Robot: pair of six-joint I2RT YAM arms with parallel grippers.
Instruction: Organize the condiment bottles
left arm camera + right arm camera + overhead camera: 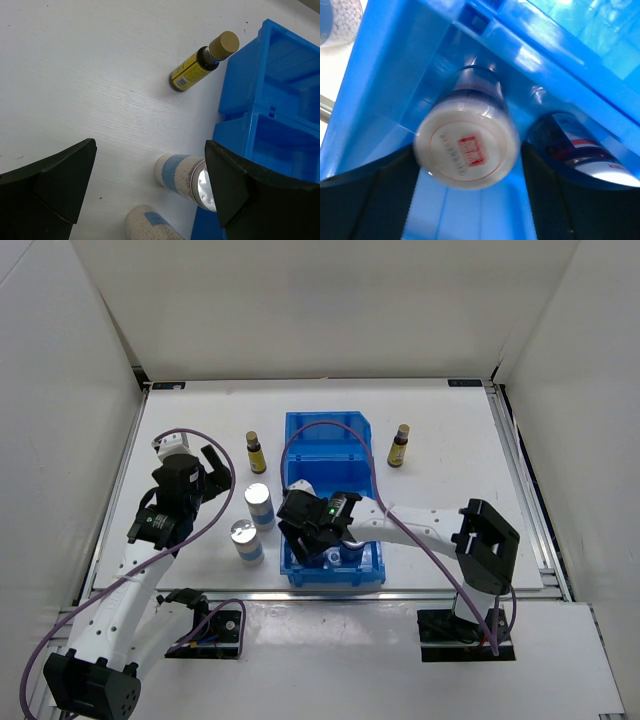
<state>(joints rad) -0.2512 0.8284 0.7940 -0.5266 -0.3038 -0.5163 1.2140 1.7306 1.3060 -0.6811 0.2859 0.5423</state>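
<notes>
One jar (259,506) stands just beside the bin's (288,440) left wall.

Bin (318,445) here, slim bottle (256,452) left of its far half, second slim bottle (399,445) right of it, two jars (259,506) left of its near end, third jar (465,150) and fourth jar (575,152) inside its near compartment.

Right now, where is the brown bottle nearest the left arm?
In the top view, the brown bottle stands on the left side, just left of the blue bin and just beyond a silver-lidded jar.
</notes>
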